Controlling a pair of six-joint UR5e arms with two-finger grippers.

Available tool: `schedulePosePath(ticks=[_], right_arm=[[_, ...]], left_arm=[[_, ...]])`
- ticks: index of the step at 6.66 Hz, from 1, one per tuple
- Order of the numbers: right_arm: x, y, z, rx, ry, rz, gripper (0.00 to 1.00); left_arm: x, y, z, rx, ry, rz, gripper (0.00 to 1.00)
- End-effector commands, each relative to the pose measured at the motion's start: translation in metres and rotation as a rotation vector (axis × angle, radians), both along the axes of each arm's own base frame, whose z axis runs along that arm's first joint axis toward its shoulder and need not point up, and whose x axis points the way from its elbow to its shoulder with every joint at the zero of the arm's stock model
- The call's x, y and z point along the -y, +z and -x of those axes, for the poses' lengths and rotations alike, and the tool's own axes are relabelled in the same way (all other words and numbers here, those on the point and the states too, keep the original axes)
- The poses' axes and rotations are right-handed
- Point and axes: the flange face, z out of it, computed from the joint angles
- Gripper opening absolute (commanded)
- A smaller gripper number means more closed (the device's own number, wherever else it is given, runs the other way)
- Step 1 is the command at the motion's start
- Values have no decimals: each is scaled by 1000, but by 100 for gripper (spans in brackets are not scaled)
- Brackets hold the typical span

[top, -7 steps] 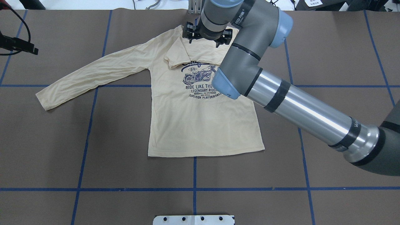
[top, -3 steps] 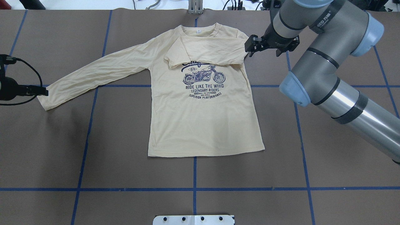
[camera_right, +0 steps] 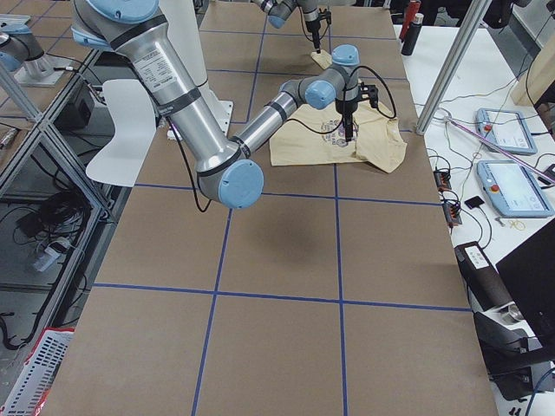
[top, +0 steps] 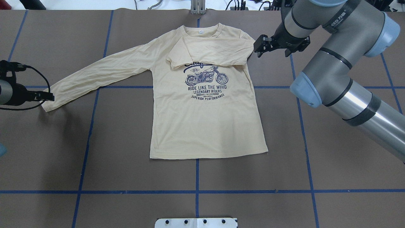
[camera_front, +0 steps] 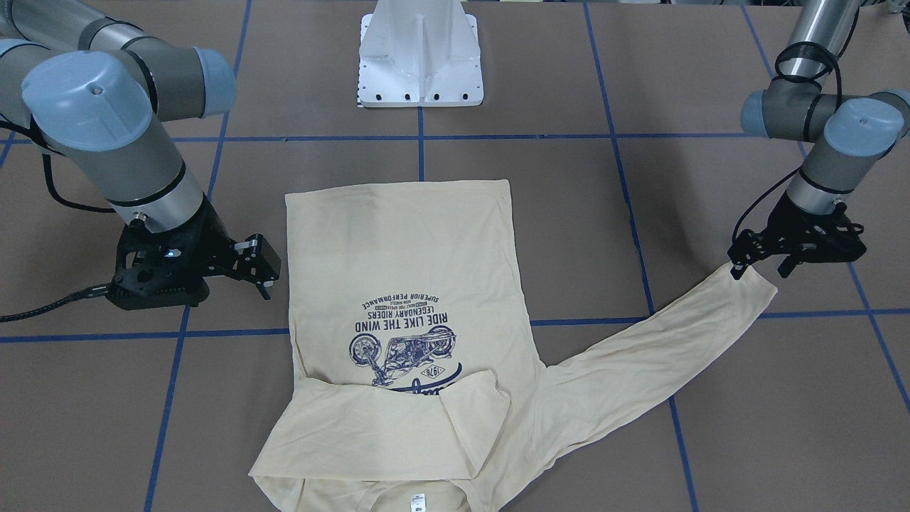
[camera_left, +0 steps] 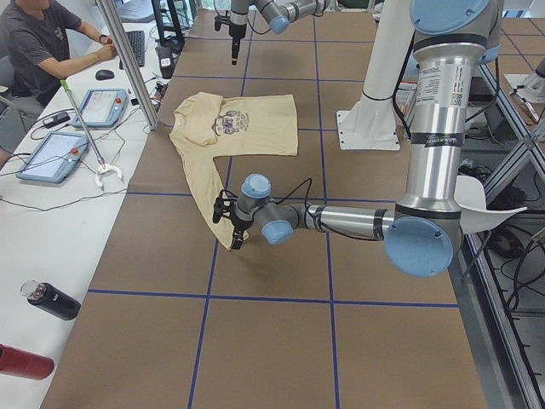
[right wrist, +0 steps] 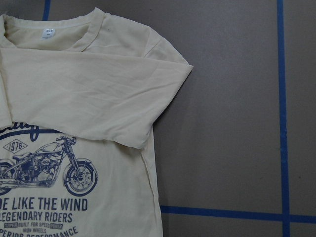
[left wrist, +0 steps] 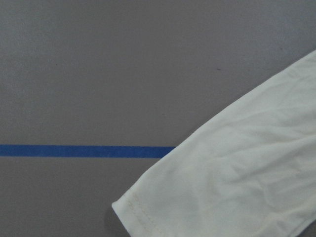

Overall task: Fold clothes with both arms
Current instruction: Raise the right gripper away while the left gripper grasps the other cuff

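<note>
**On the table (camera_front: pixel 711 441): shirt (camera_front: pixel 398 249) flat, one sleeve in, one out**

Front view: the collar is cut off by the bottom edge. Top word of the navy print (camera_front: pixel 402 341) is half buried under the folded sleeve (camera_front: pixel 384 434), which lies across the chest. Fabric is thin, cream-yellow, softly creased. The other sleeve (camera_front: pixel 640 355) runs straight out to the robot's left. At its cuff (camera_front: pixel 752 290) sits the left gripper (camera_front: pixel 761 269). Its black skeletal fingers (camera_front: pixel 737 269) are spread, one tip at the cuff edge, the other past it, nothing pinched. Touching or hovering: can't tell. The right gripper (camera_front: pixel 188 274) hangs up off the table beside the shirt, fingers apart, empty.

Overhead: shirt is front-up, hem toward the robot, neck away. The left arm (top: pixel 3 93) is nearly all out of frame. The right arm (top: pixel 357 101) has a silver tube, grey joints and light-blue caps, and covers part of the table's right side. Its gripper is next to the folded shoulder. White base plate (top: pixel 196 222) is cut by the bottom edge. Blue tape lines (top: pixel 126 192) grid the matte brown cover.

Left side view: a person (camera_left: pixel 38 43) sits at a desk, partly cut by the frame. Finger gaps are too small to read.

Right side view: wrist + gripper hide part of the print.

Left wrist cam: cuff w/ stitched hem, a tape line running under it. Fingers are out of frame.

Right wrist cam: neck w/ small label and the folded shoulder. The print is cut off at left + bottom, fingers out of frame.
</note>
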Motion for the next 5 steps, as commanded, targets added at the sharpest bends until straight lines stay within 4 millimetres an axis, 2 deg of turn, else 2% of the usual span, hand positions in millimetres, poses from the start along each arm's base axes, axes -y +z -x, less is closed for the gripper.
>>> schedulePosePath(ticks=[1,4,5], right_arm=[[1,0,-3,1,4,-1,100],[1,-1,-3,4,3,-3,100],[1,-1,-3,4,3,-3,100]], left_arm=[[4,8,-3,4,5,-3,86],[0,15,-1,12,5,8,78],[0,16,0,13,5,9,69]])
